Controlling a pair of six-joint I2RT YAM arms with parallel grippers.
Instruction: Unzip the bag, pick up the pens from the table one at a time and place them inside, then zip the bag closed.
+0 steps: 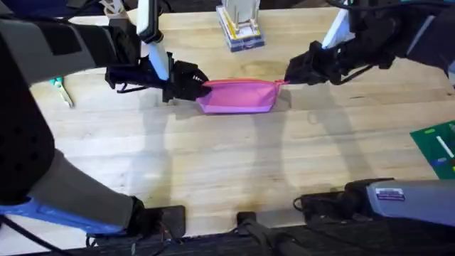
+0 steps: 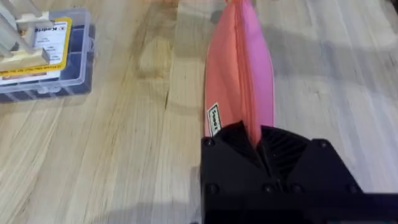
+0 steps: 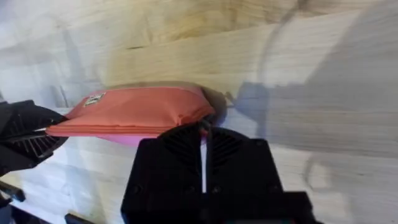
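Observation:
The pink bag (image 1: 238, 97) lies lengthwise on the table (image 1: 227, 171), held between both arms. My left gripper (image 1: 201, 89) is shut on its left end; the left wrist view shows the black fingers (image 2: 258, 140) pinching the fabric beside the zipper line of the bag (image 2: 239, 68). At the right end my right gripper (image 1: 286, 77) is shut, close to the small red pull tab (image 1: 282, 83). In the right wrist view its fingers (image 3: 204, 127) press together at the tip of the bag (image 3: 137, 109). The zipper looks closed. The pens are out of view.
A clear plastic box with a yellow label (image 1: 240, 32) stands behind the bag, and appears as the box (image 2: 43, 56) in the left wrist view. Teal-handled scissors (image 1: 62, 89) lie at the far left. A green board (image 1: 437, 146) sits at the right edge.

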